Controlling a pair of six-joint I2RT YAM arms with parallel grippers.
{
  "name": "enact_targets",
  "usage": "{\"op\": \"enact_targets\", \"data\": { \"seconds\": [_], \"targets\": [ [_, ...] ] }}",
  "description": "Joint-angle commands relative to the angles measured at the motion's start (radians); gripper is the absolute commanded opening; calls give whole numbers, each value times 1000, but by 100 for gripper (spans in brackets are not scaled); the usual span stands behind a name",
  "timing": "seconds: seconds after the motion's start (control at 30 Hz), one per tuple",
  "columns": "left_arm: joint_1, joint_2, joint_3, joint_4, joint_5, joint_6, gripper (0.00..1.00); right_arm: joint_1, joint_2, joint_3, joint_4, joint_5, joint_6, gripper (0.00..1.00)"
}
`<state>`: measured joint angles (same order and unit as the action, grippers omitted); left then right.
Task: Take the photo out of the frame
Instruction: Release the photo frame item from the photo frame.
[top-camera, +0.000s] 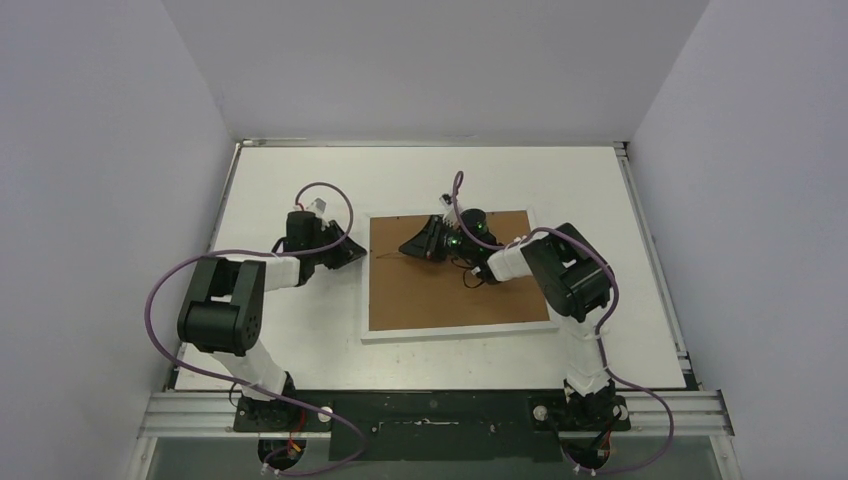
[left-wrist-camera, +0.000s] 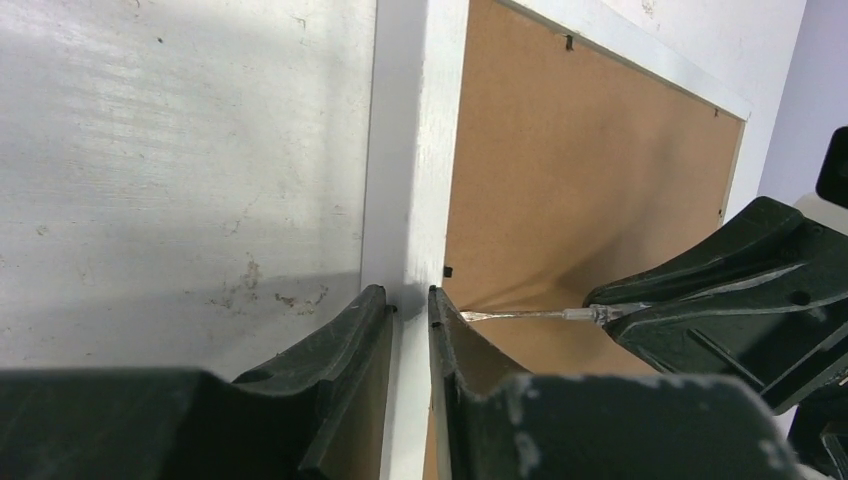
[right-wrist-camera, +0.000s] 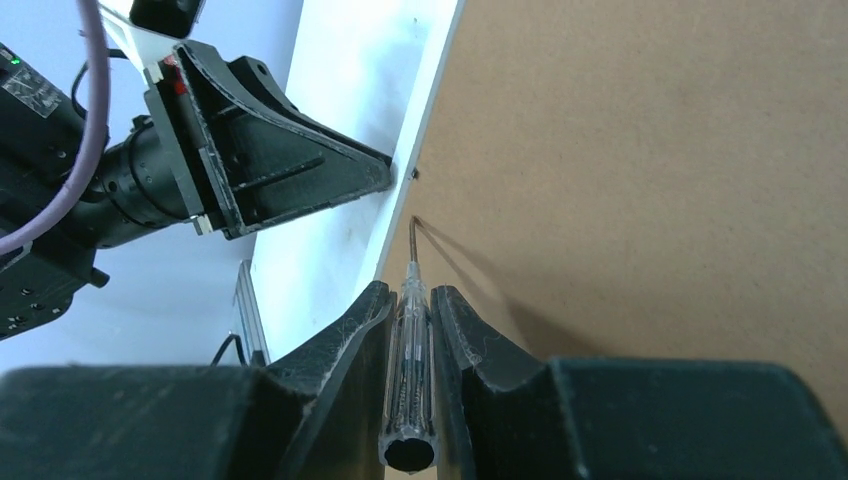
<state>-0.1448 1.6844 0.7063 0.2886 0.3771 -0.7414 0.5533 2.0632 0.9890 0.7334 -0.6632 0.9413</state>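
on the table (top-camera: 300, 335), a frame (top-camera: 455, 332) lying face down

near the middle of the white table, between the two arms, the frame is laid flat with its back turned up, so its front is hidden. a narrow white border is seen around a plain, matt brown fibreboard backing (top-camera: 450, 290). small black tabs (right-wrist-camera: 415, 173) are set along the backing's edge. the border on the left arm's side is pinched between the fingers of the left gripper (left-wrist-camera: 408, 300). a clear-handled screwdriver (right-wrist-camera: 409, 350) is clasped by the right gripper (right-wrist-camera: 410, 295), its metal tip laid at the backing's edge near one tab. a small label (right-wrist-camera: 22, 85) on the left arm is too blurred to be read.
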Motion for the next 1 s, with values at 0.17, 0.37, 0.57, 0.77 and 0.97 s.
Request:
{"op": "enact_targets", "data": {
  "seconds": [0.17, 0.37, 0.57, 0.77, 0.97],
  "targets": [
    [0, 8, 7, 89, 85, -41, 10, 4, -15, -42, 165, 102, -1, 5],
    [-6, -16, -36, 100, 104, -67, 9, -18, -13, -74, 200, 86, 14, 5],
    [-25, -54, -73, 107, 106, -83, 9, -17, 7, -50, 180, 65, 18, 5],
    [0, -64, -54, 63, 96, -56, 17, -8, 23, -35, 170, 66, 18, 5],
    [10, -71, -19, 27, 84, -28, 29, 10, 40, -7, 132, 59, 11, 5]
  ]
}}
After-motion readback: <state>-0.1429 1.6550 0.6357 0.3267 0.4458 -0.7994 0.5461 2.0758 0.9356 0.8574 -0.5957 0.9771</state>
